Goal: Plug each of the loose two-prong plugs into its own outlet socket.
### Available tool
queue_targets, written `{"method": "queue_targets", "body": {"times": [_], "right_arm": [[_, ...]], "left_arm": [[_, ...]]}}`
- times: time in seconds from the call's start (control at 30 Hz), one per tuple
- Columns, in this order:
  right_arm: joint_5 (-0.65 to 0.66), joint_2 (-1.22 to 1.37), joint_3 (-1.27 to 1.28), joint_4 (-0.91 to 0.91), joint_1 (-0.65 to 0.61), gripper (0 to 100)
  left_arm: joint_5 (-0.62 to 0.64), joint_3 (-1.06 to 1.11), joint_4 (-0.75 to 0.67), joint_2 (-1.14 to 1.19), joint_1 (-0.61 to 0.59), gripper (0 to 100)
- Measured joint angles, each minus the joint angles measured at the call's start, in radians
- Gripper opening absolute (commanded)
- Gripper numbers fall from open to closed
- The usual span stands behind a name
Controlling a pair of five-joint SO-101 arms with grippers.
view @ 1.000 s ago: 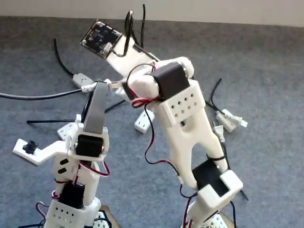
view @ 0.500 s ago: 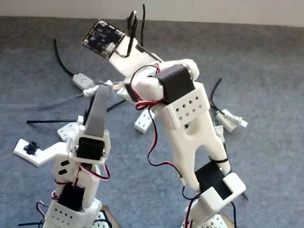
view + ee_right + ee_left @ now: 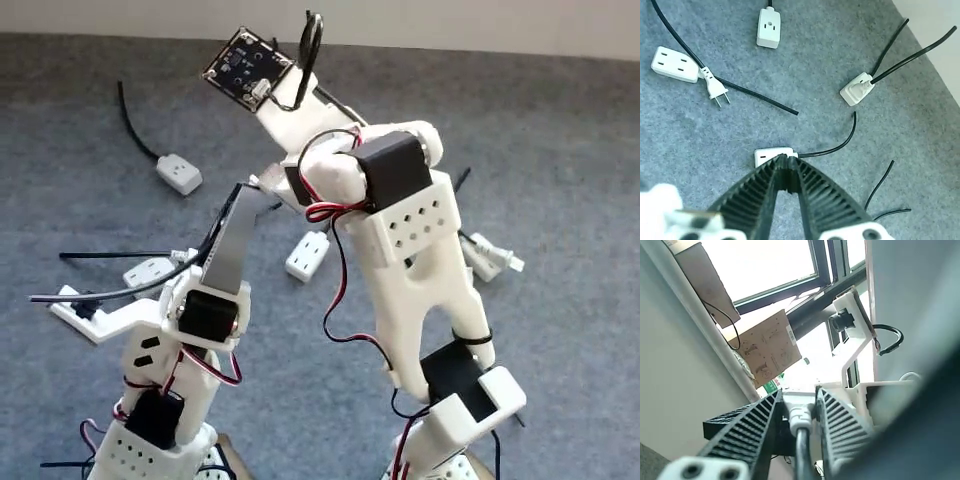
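Clamping a white two-prong plug (image 3: 799,410) in the left pincer (image 3: 800,394), ribbed fingers tight on its body, black cord (image 3: 802,455) running back between them. That pincer is raised off the surface and points up toward a window (image 3: 780,265), close to the right arm's camera mount (image 3: 852,322). High view: left arm (image 3: 205,310) at lower left, cord trailing off sideways.

Right pincer (image 3: 786,162) is closed, fingers together and nothing visible between them. Its tips sit over one end of a white outlet socket (image 3: 765,156) on the grey surface (image 3: 805,45); can't tell if touching.

Also lying there:
- single socket (image 3: 768,27)
- double socket (image 3: 674,64), with a loose plug (image 3: 716,91) just beside it, prongs free
- mated-looking socket and plug (image 3: 857,90), well apart, two black cords leading off
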Motion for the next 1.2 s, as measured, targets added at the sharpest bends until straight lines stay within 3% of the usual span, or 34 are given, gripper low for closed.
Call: {"method": "queue_targets", "body": {"times": [0.97,1.2], "right_arm": [[0.0,-0.086,0.008,0.003,0.002,0.9],[0.029,-0.1,0.006,0.003,0.101,0.9]], "left_arm": [[0.0,-0.003,0.083,0.0,0.068,1],[-0.003,-0.012,0.098,0.0,0.061,1]]}}
